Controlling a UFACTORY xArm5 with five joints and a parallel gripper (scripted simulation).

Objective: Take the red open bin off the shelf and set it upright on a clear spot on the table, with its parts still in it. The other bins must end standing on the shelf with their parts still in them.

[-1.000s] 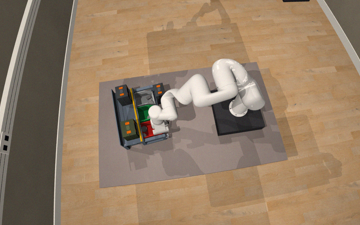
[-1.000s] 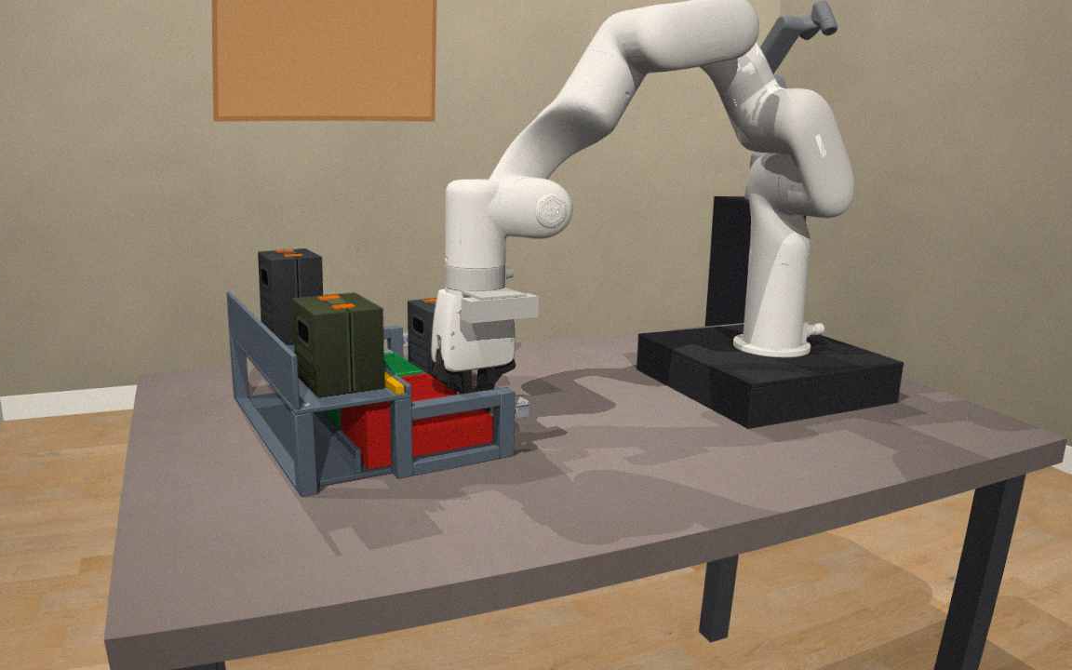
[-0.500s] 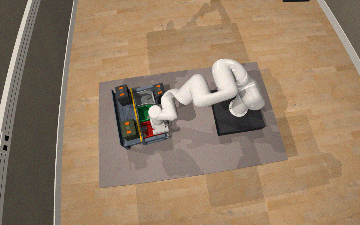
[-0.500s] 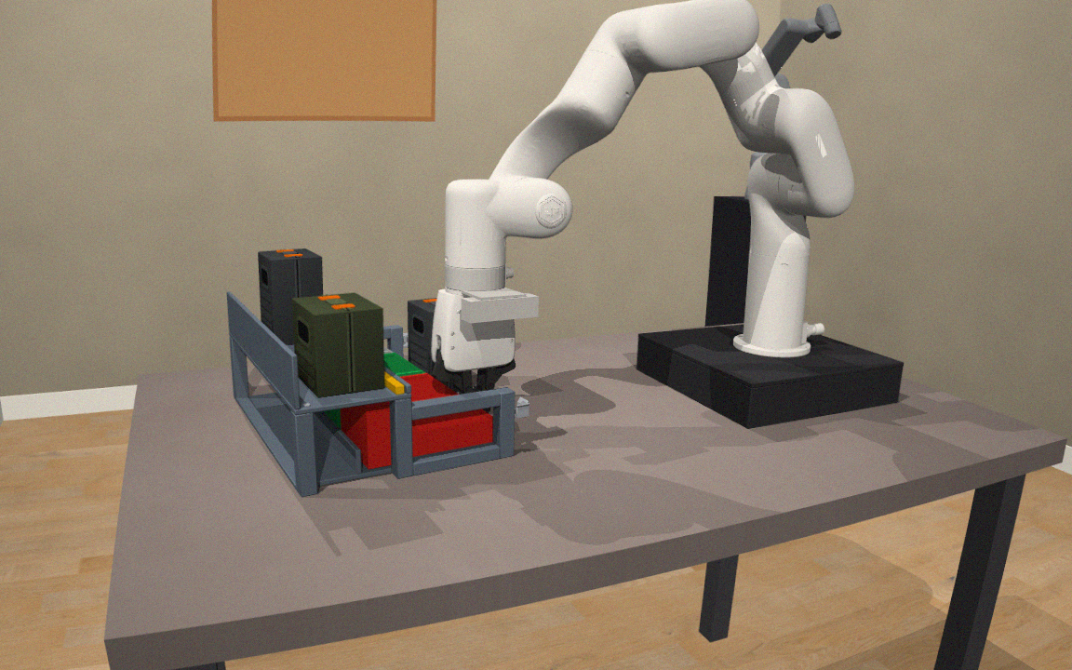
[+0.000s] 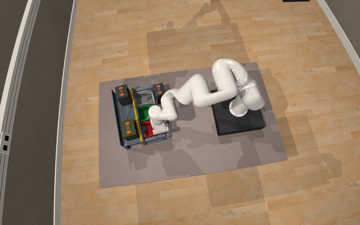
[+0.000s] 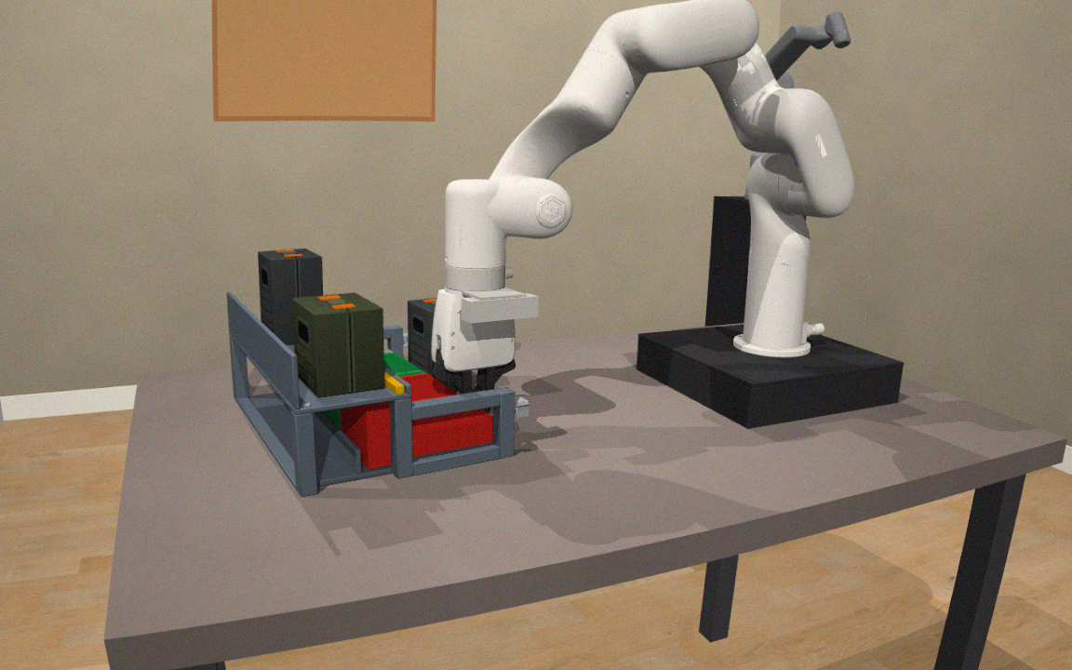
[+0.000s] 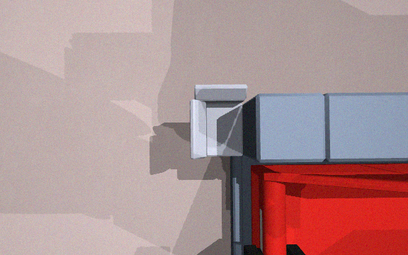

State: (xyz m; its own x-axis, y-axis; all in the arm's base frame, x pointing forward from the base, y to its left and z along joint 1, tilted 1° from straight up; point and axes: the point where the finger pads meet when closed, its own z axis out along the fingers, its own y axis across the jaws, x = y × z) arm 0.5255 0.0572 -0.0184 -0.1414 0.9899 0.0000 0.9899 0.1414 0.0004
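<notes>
The red open bin (image 5: pixel 147 131) sits in the near end slot of the grey-blue shelf (image 5: pixel 137 117) on the table. It also shows in the side view (image 6: pixel 448 429) and fills the lower right of the wrist view (image 7: pixel 342 212). A grey round part (image 7: pixel 274 212) stands inside it. My gripper (image 6: pixel 477 379) points straight down over the bin's table-side wall and is shut on that wall. Its dark fingertips show at the bottom edge of the wrist view. The bin rests in the shelf, upright.
A green bin (image 5: pixel 142 112) and a grey bin (image 5: pixel 145 96) stand beside the red one. An olive box (image 6: pixel 336 341) and two black boxes (image 6: pixel 288 283) (image 6: pixel 422 328) stand on the shelf. A light grey bracket (image 7: pixel 218 122) sticks out at the shelf corner. The black robot base (image 6: pixel 769 374) is at the right.
</notes>
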